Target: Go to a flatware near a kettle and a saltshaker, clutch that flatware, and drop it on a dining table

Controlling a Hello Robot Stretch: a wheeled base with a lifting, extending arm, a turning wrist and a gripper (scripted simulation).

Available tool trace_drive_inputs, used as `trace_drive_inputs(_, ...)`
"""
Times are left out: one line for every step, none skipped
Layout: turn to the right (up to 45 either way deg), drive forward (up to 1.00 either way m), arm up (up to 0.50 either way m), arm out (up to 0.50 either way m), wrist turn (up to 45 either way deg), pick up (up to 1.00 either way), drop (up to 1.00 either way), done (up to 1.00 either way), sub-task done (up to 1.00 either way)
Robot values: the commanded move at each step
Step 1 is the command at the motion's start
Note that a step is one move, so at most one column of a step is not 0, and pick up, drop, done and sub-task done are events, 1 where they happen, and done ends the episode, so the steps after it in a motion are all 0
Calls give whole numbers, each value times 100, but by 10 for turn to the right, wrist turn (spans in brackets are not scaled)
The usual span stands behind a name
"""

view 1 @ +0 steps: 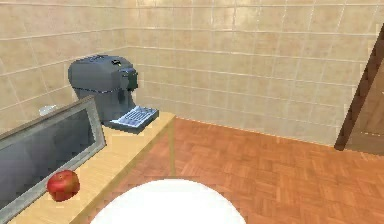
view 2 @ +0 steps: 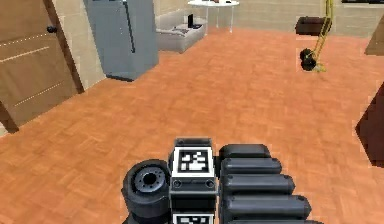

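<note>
In the arm side view the arm (view 2: 250, 185) lies drawn in at the bottom edge, with two white marked squares (view 2: 193, 164) at its end. Left of those squares sits the gripper's (view 2: 150, 190) dark round body, over bare wooden floor. I cannot make out its far end, so I cannot tell whether it holds anything. In the forward view a wooden counter (view 1: 135, 145) runs along the left wall. On it stand a grey coffee machine (view 1: 108, 88) and a red apple (view 1: 64, 184).
A grey-framed dark panel (view 1: 45, 155) stands on the counter, and a white rounded surface (view 1: 165, 203) lies at the bottom edge. A dark door (view 1: 368, 100) is at right. The arm side view has a wooden door (view 2: 35, 60), grey fridge (view 2: 122, 38), sofa (view 2: 180, 30) and open floor.
</note>
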Motion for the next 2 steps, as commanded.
trace_drive_inputs(60,0,0,0,0,0,0,0,0)
trace_drive_inputs(0,40,0,0,0,0,0,0,0)
